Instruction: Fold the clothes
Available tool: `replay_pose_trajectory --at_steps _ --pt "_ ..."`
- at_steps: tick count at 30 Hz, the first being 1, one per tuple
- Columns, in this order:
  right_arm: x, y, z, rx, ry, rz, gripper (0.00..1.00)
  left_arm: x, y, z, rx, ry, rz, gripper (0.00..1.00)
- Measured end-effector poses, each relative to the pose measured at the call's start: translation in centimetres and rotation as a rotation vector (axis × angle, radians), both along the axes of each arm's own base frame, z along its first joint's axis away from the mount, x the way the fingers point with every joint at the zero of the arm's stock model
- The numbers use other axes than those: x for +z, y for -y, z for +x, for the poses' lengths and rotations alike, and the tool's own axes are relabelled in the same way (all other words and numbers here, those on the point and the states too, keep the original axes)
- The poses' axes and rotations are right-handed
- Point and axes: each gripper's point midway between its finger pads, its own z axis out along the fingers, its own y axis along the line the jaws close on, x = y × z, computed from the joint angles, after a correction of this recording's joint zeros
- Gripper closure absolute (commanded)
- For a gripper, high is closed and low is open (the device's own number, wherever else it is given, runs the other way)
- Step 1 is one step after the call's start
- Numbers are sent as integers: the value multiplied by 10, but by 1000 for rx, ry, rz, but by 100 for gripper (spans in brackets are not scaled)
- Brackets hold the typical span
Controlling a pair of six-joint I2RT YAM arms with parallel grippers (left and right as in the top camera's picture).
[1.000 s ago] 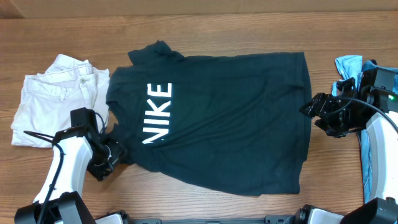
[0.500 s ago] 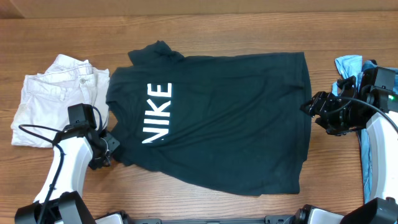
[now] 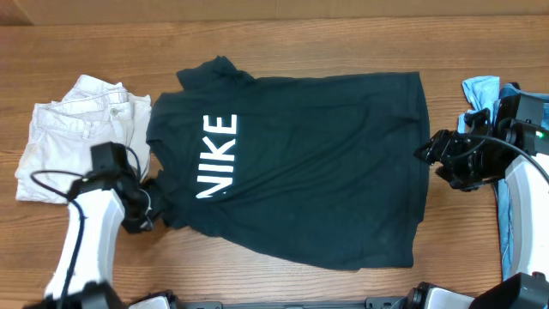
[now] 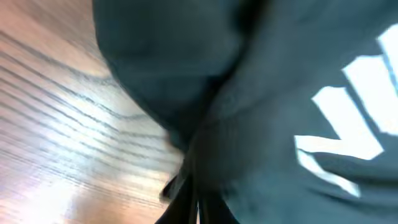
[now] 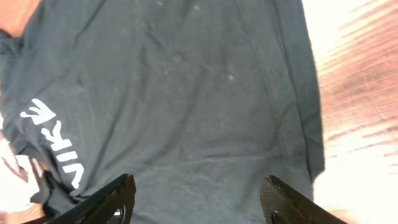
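Looking down, we see the shirt (image 3: 326, 163) lying crosswise, collar left, "NIKE" on its chest. Our right gripper (image 3: 429, 156) gapes at the hem. The left gripper (image 3: 153, 202) sits at the sleeve, gripping the cloth.

One dark T-shirt (image 3: 326, 163), one pair of white shorts (image 3: 73, 137) and one blue garment (image 3: 480, 89) lie on one table (image 3: 300, 43).

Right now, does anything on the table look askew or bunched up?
Yes: the T-shirt lies mostly flat, but its sleeve by the left gripper is bunched and creased, and the fold eats into the letter N. In the left wrist view, cloth puckers at the fingers. Nothing else stands out.
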Motion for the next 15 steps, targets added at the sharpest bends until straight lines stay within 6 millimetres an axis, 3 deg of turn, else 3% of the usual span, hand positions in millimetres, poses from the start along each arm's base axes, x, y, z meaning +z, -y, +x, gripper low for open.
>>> replay_pose_trajectory --at_steps 1,3,7,10,15 --pt "-2 2 -5 -4 -26 -17 31 18 0 6 -18 38 4 96" --pt "-4 3 -9 -6 -47 -21 31 83 -1 24 -46 197 34 96" --pt "-6 -1 -22 -6 -103 -10 31 134 -1 25 -65 313 67 96" --pt "-13 -2 -28 -10 -129 -4 28 153 1 21 -72 353 78 96" --pt "-56 -6 -53 -67 -242 11 28 153 2 17 -72 337 72 96"
